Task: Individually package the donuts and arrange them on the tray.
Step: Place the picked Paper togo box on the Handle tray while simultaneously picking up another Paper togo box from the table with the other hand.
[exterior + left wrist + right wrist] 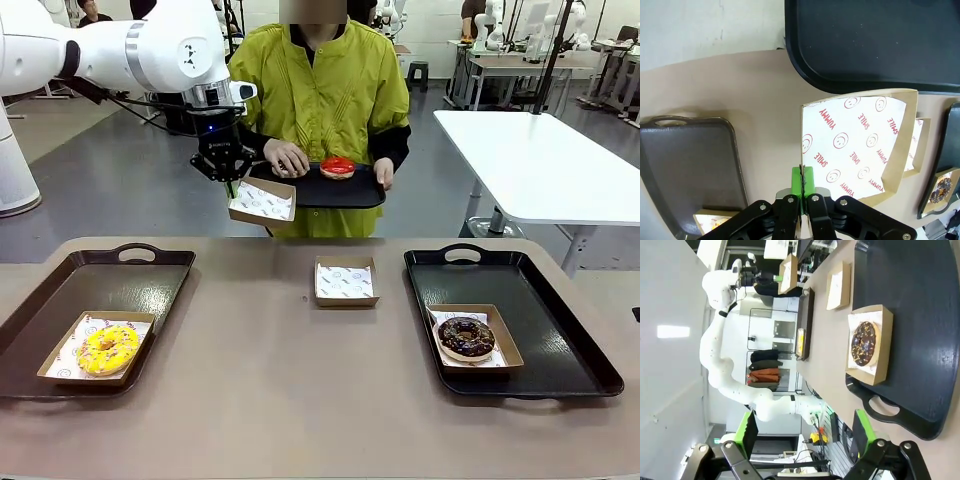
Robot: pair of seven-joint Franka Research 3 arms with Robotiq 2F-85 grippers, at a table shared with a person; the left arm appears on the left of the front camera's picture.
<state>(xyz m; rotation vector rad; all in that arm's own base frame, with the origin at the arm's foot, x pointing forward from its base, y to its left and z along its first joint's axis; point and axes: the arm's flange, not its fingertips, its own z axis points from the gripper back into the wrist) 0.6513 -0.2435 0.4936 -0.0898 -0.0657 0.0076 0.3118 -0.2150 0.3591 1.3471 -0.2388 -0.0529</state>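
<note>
Donuts are found in three places, and the account is begun at the left fingers [802, 181], which are pressed together on the rim of an empty paper box [855, 150]. In the left wrist view, one brown wall is shown pinched between the green pads, with the printed liner turned to the camera. An edge grip is judged to be used so that the inside is left free for a donut.

In the front view, upper left of centre, this box [262, 200] is held in the air just beside the small black tray [350, 192] gripped by the person's hands [287, 157]. The red donut [337, 167] is carried on that tray, and the box is probably being offered to receive it. A corner of that tray [870, 45] is given by the wrist view, the donut on it by the front view.

Farther out on the surface [300, 400], the yellow donut [107, 348] is boxed on the lower-left tray [120, 280]. A second empty box [345, 282] is set between the trays. The chocolate sprinkled donut [466, 338] is boxed on the lower-right tray [540, 300].

In the right wrist view the right fingers [805, 432] are spread apart on nothing, near that tray's handle.
</note>
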